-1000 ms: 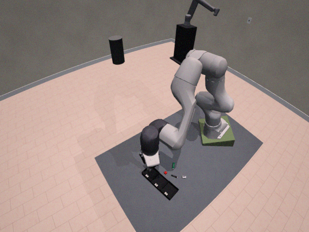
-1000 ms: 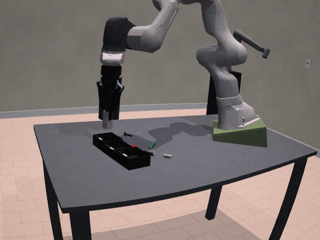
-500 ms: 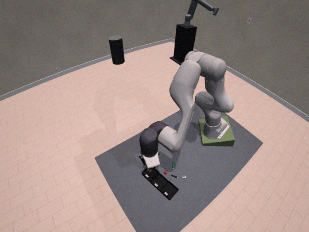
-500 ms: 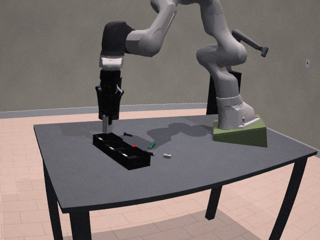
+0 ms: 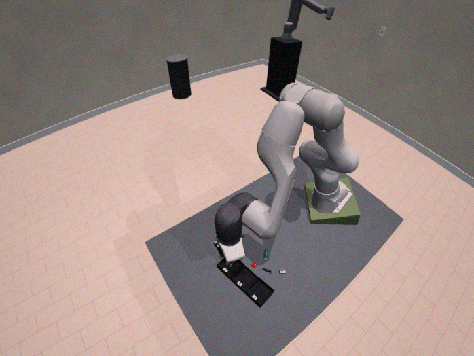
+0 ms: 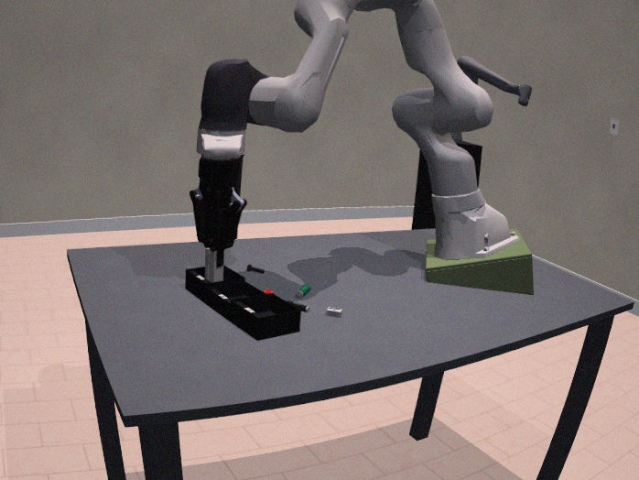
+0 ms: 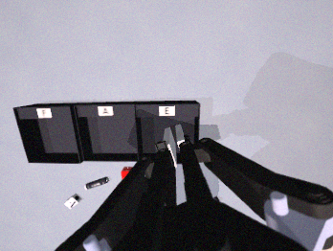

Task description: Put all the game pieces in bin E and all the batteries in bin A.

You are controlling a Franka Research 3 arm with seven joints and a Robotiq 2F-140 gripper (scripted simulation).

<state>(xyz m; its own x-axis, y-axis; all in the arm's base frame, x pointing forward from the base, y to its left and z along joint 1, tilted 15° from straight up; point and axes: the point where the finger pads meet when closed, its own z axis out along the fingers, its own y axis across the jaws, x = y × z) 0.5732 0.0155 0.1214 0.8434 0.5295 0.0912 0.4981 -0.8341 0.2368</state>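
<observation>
Robotiq gripper [image 5: 229, 264] [image 6: 214, 278] [image 7: 175, 134] at bin E [image 5: 225, 270] [image 6: 200, 278] [image 7: 166, 111], fingers nearly together, any grip impossible to tell, green battery [image 5: 265, 253] [image 6: 304, 290] on the table [image 5: 306, 276] [image 6: 386, 330] [image 7: 96, 57].

In a joined row stand three black bins, marked F [image 7: 33, 144], A [image 7: 104, 153] and E [image 7: 166, 111]. The nearly closed jaws reach over E. On the worktop [image 7: 110, 53] lie a red thing [image 7: 126, 172], a dark cylinder [image 7: 97, 183] and a small white block [image 7: 72, 201].

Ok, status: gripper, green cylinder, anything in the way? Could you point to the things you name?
Gripper [image 5: 229, 264] [image 6: 213, 280] [image 7: 175, 134] at bin E [image 5: 225, 270] [image 6: 200, 278] [image 7: 166, 111], fingers nearly together, load unclear. Green cylinder [image 5: 265, 253] [image 6: 304, 290] not binned. No obstruction seen.
</observation>
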